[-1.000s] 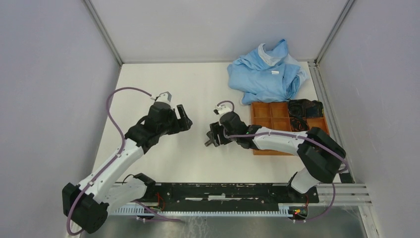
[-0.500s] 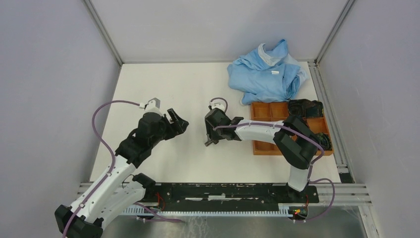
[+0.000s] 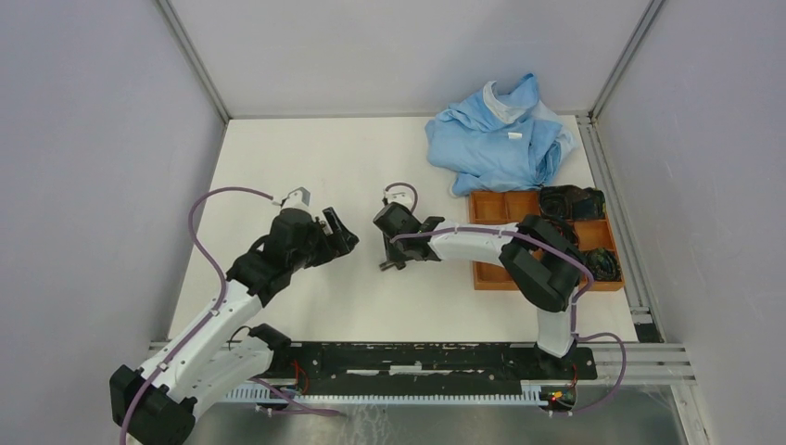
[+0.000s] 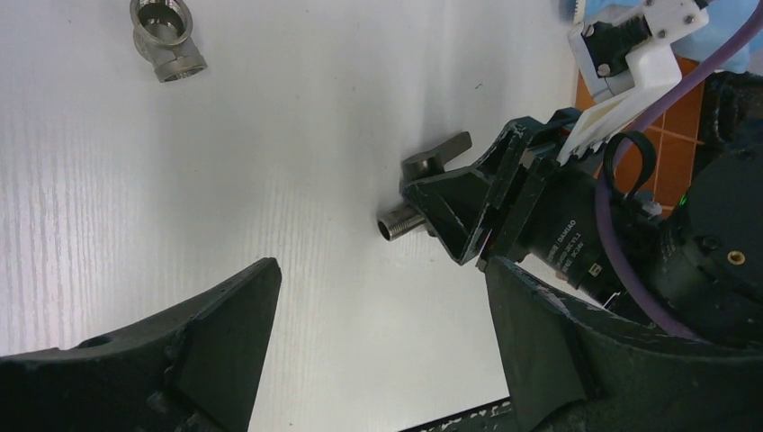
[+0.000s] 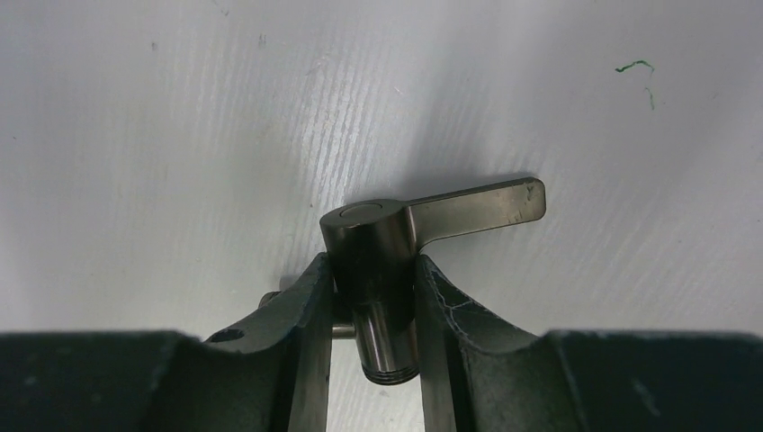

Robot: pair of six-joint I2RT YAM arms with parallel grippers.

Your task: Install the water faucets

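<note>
Left of centre in the overhead view, well above the white table [image 3: 306,158]: left gripper [image 3: 335,232], jaws spread wide, nothing between them, aimed right. Upper left of the left wrist view: T-shaped pipe fitting [image 4: 167,41], grey metal with round open mouths, alone on the table, well apart from both grippers. At centre: right gripper [image 3: 391,258], facing the left one, pinching the faucet [image 5: 382,261] by its barrel. Further right: orange compartment tray [image 3: 505,232], dark items [image 3: 570,199] in its right cells, right arm [image 3: 482,246] crossing its near side. Upper right: crumpled blue garment [image 3: 500,134], just beyond the tray. Faucet: dark grey metal, round capped barrel, flat lever handle jutting right, threaded end showing between the fingers; resting on the table or just above it, cannot tell which
</note>
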